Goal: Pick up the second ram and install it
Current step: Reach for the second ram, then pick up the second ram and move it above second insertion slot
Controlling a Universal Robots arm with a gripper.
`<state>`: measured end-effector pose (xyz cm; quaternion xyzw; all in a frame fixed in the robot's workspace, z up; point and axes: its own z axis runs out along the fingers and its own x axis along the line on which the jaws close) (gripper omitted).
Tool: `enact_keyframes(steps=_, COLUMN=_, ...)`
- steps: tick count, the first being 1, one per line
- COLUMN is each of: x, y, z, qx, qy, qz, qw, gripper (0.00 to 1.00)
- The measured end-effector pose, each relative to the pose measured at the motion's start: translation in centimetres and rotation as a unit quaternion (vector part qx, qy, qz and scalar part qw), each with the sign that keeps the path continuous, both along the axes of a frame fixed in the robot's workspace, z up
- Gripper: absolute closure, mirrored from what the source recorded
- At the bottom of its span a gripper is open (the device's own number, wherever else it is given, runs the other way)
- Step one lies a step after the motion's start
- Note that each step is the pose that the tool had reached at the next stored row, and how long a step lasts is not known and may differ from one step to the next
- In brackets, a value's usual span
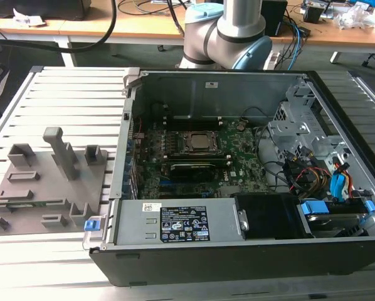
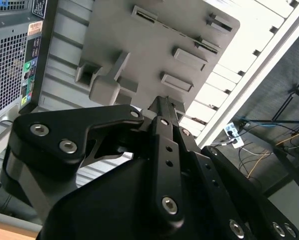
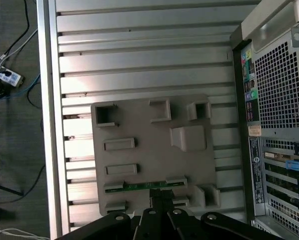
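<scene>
The second ram (image 3: 144, 185) is seen standing on edge in a slot of the grey fixture (image 3: 149, 150). The fixture rests on the slatted bench (image 3: 139, 60) beside the open computer case (image 3: 274, 100). The slot presumably keeps the stick's thin upper edge presented for grasping. Its long axis is laid along the bench slats, one end toward the case. The claw (image 3: 158, 196), clenched and empty, is held over the fixture, nearest the stick.

1. Claw (image 2: 162, 102): matt black.
2. Second ram (image 3: 144, 185): a thin green strip.
3. Fixture tray (image 1: 43, 182): plain mid-grey.
4. Bench (image 1: 68, 94): pale silver-grey, striped with parallel slats.
5. Motherboard (image 1: 237, 157): green.
6. Computer case (image 1: 237, 263): black outside, grey metal inside.
</scene>
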<state>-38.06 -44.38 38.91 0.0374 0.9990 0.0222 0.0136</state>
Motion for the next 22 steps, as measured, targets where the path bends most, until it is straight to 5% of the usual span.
enact_keyframes(steps=3, x=0.00, y=-0.01, z=0.00, qx=0.0000, qy=0.0000, qz=0.002, qw=1.0000, gripper=0.89)
enact_keyframes(steps=5, x=0.00, y=-0.01, z=0.00, qx=0.0000, qy=0.0000, qz=0.037, qw=0.9993, gripper=0.89)
enact_keyframes(steps=7, x=0.00, y=-0.01, z=0.00, qx=0.0000, qy=0.0000, qz=0.077, qw=0.9971, gripper=0.89)
enact_keyframes(steps=11, x=0.00, y=-0.01, z=0.00, qx=0.0000, qy=0.0000, qz=0.112, qw=0.9937, gripper=0.89)
enact_keyframes(steps=13, x=0.00, y=-0.01, z=0.00, qx=-0.0001, qy=0.0000, qz=0.151, qw=0.9885, gripper=0.89)
enact_keyframes(steps=15, x=0.00, y=-0.01, z=0.00, qx=-0.0002, qy=0.0000, qz=0.195, qw=0.9808, gripper=0.89)
enact_keyframes(steps=18, x=0.00, y=-0.01, z=-0.01, qx=-0.0002, qy=0.0000, qz=0.226, qw=0.9741, gripper=0.89)
enact_keyframes(steps=19, x=-0.01, y=-0.01, z=-0.01, qx=-0.0002, qy=0.0000, qz=0.242, qw=0.9702, gripper=0.89)
enact_keyframes(steps=22, x=0.00, y=-0.01, z=-0.01, qx=-0.0002, qy=0.0000, qz=0.276, qw=0.9612, gripper=0.89)
